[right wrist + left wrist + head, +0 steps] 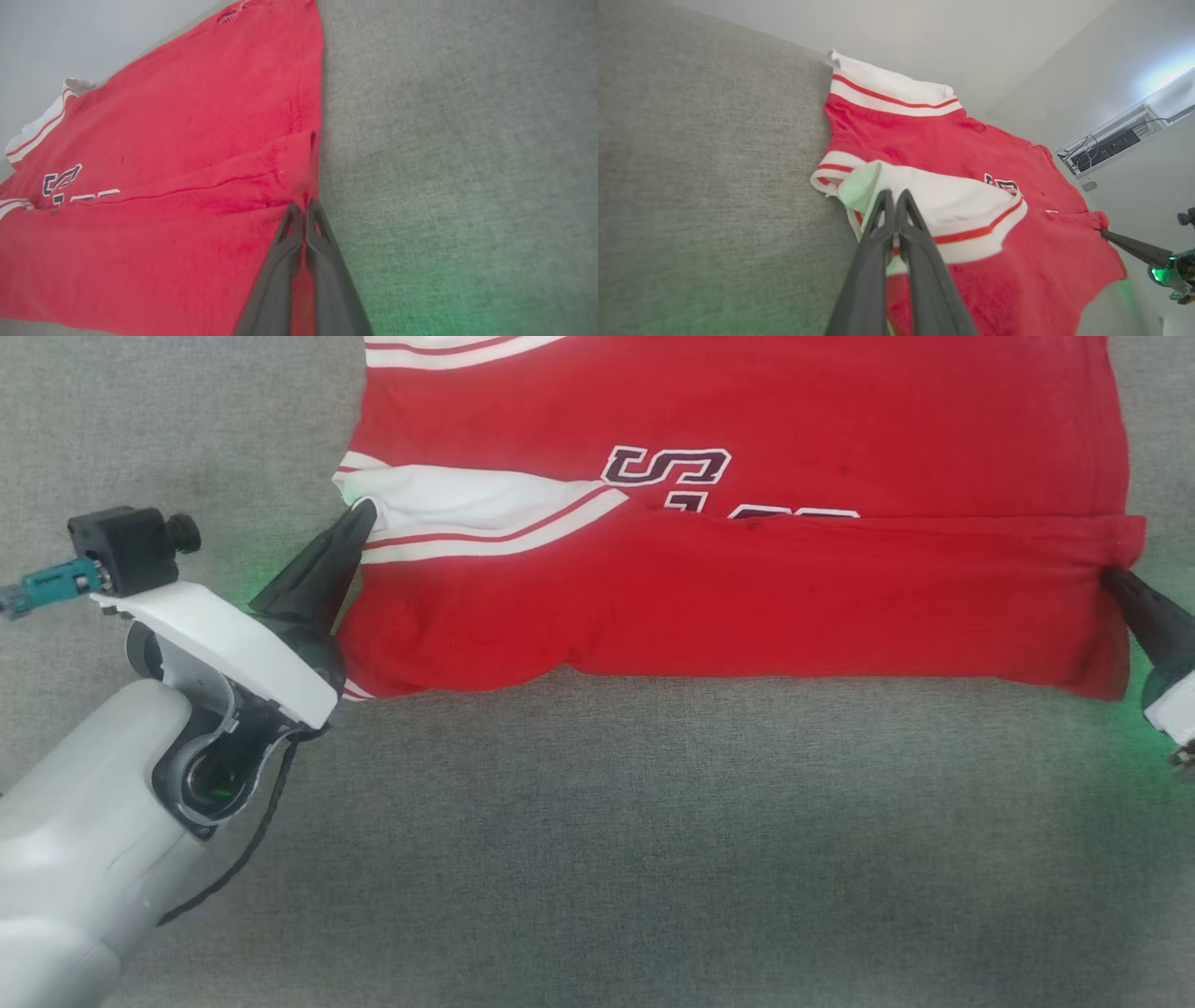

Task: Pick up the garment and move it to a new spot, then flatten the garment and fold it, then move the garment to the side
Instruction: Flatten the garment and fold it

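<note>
I have the bright red sports jersey (747, 597), with its white red-striped trim, lying on the grey woven fabric surface (653, 821) across the far half of the head view. Its near part is folded back over itself, so a doubled band runs left to right along the near edge. The free edge of that fold crosses the dark white-outlined letters (667, 467) and hides their lower halves.

My left gripper (364, 511) is at the jersey's left end, with its two dark fingers pressed together on the white sleeve trim (448, 504). In the left wrist view those fingers (873, 242) meet at the tips, with the white cloth bunched around them and a sliver of red showing between them lower down.

My right gripper (1113, 577) is at the jersey's right end, its tip at the corner of the folded layer. In the right wrist view its fingers (280, 261) are closed, with red cloth pinched between them.

The two grippers are well apart, one at each end of the folded band. A green glow (238, 569) tints the surface beside each.
</note>
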Robot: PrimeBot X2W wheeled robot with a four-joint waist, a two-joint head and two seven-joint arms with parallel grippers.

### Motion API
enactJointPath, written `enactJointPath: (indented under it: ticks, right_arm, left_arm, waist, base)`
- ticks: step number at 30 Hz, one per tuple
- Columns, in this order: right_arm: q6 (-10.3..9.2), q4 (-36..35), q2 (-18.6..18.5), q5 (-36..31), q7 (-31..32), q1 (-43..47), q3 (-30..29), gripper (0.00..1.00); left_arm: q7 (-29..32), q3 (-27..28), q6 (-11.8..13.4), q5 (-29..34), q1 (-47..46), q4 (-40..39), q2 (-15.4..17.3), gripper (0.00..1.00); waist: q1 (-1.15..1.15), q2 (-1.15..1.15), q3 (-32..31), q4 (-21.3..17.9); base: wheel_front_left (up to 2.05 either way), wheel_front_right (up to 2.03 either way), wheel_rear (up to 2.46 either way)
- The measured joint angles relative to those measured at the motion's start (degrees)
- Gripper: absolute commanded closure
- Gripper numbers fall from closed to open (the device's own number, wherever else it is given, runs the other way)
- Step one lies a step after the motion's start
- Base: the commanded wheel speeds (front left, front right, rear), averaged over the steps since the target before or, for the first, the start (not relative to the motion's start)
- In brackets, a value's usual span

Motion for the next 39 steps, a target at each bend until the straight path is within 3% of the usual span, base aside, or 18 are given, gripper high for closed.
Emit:
enactJointPath:
  ticks: [1,2,4,8,12,15,18,23,29,37,38,39]
  right_arm:
    - [0.0,0.1,-0.3,-0.2,-1.0,0.0,0.8,0.75]
    - [0.01,0.3,-0.7,-0.5,-2.1,0.0,1.4,0.32]
    - [0.01,0.7,-1.6,-1.1,-3.9,0.0,2.2,0.0]
    - [0.0,1.1,-4.2,-3.1,-7.6,0.7,3.3,0.0]
    - [0.01,0.7,-5.4,-4.2,-11.3,1.9,3.2,0.0]
    - [0.0,0.3,-5.7,-4.2,-12.5,2.9,3.1,0.0]
    - [0.01,-0.1,-6.0,-4.1,-12.9,3.9,3.5,0.0]
    - [0.0,-1.7,-5.6,-4.1,-13.1,4.0,5.2,0.0]
    - [0.0,-2.9,-5.1,-4.0,-12.7,3.6,6.1,0.0]
    - [0.01,-3.7,-4.4,-4.1,-12.5,3.8,5.7,0.0]
    - [0.0,-3.7,-4.4,-4.1,-12.5,3.9,5.5,0.0]
    - [0.01,-3.7,-4.4,-4.1,-12.5,3.9,5.4,0.0]
  left_arm:
    - [-0.4,-0.7,0.0,0.3,-0.5,0.8,-0.1,0.11]
    - [-0.4,-1.7,0.0,1.2,-0.9,1.5,0.2,0.0]
    - [-0.8,-3.2,0.0,1.8,-1.3,2.4,0.9,0.0]
    - [0.6,-7.4,0.0,5.9,-4.3,3.8,4.5,0.0]
    - [5.9,-10.5,0.0,7.6,-7.3,2.3,8.1,0.0]
    - [13.3,-11.8,0.0,6.3,-9.4,-0.2,10.8,0.0]
    - [25.8,-14.8,1.0,2.0,-9.4,-3.5,12.3,0.0]
    - [36.7,-16.4,5.5,-4.3,-8.9,-9.1,13.7,0.0]
    - [41.1,-17.1,7.2,-8.4,-7.5,-7.8,13.2,0.0]
    - [42.5,-15.2,4.3,-11.8,-8.0,-2.6,12.3,0.0]
    - [42.6,-15.1,3.8,-12.0,-8.3,-2.4,12.3,0.2]
    - [42.6,-14.9,3.6,-12.5,-8.4,-2.1,12.2,0.51]
  waist:
    - [0.0,0.0,-0.2,-0.1]
    - [0.0,0.0,-0.5,-0.1]
    - [0.0,0.0,-1.2,0.0]
    - [0.0,0.0,-3.3,0.3]
    - [0.0,0.0,-5.8,0.7]
    - [0.0,0.0,-7.6,1.0]
    - [0.0,0.0,-9.0,1.2]
    - [0.0,0.0,-9.1,0.3]
    - [0.0,0.0,-7.0,-2.0]
    - [0.0,0.0,-4.1,-4.8]
    - [0.0,0.0,-3.9,-5.0]
    - [0.0,0.0,-3.8,-5.1]
  base:
    - [0.0,0.0,0.0]
    - [0.0,0.0,0.0]
    - [0.0,0.0,0.0]
    - [0.0,0.0,0.0]
    - [0.0,0.0,0.0]
    - [0.0,0.0,0.0]
    - [0.0,0.0,0.0]
    - [0.0,0.0,0.0]
    - [0.0,0.0,0.0]
    - [0.0,0.0,0.0]
    - [0.0,0.0,0.0]
    - [0.0,0.0,0.0]
